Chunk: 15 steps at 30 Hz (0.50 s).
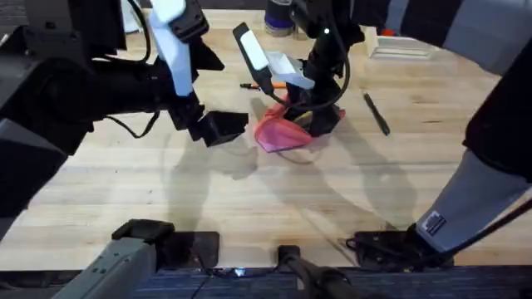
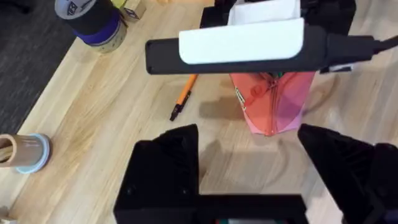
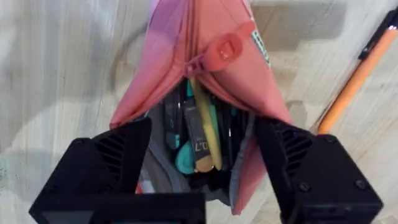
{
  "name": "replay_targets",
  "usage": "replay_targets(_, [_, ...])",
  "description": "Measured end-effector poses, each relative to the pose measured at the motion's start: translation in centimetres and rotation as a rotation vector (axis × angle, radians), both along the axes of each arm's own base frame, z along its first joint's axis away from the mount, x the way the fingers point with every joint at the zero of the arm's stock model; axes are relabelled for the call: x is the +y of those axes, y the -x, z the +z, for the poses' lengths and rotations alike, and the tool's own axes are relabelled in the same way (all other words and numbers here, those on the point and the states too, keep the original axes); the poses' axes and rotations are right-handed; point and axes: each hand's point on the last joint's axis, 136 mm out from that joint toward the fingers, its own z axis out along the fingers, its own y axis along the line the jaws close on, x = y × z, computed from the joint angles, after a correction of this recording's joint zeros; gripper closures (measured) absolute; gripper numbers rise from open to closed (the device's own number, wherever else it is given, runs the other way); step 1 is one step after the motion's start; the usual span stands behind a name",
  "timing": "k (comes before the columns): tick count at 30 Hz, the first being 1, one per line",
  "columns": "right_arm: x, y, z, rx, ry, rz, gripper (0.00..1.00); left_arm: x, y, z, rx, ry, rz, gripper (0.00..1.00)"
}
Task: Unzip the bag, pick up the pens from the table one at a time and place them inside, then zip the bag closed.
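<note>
1. The right tool (image 3: 199, 180) stands with its two fingers spread wide at the open end of the pink pencil pouch (image 3: 186, 74); one finger is on each side of the pouch mouth, and I cannot tell if they press the fabric.
2. The pouch lies on the light wood surface (image 1: 249, 199), partly unzipped, with pens and other items visible inside.
3. The left tool (image 2: 249, 174) is wide open and holds nothing, near the pouch.
4. The orange pen (image 2: 185, 96) lies just beside the pouch.
5. The black pen (image 1: 376, 114) lies on the surface, further from the pouch on its other side.
</note>
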Motion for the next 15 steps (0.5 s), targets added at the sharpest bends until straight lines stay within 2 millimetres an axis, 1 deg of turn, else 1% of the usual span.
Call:
replay_targets(4, [0.0, 0.0, 0.1, 0.0, 0.001, 0.0, 0.006, 0.0, 0.0, 0.0, 0.0, 0.0, 0.0, 0.007])
replay_targets(7, [-0.1, 0.2, 0.5, -0.006, -0.002, 0.0, 0.006, 0.0, 0.0, 0.0, 0.0, 0.0, 0.0, 0.007])
replay_targets(11, [-0.4, 0.3, 2.5, -0.046, -0.02, -0.004, 0.006, 0.0, 0.0, 0.0, 0.0, 0.0, 0.0, 0.007])
replay_targets(15, [-0.9, 0.6, 5.1, -0.098, -0.046, -0.012, 0.005, 0.0, 0.0, 0.0, 0.0, 0.0, 0.0, 0.007])
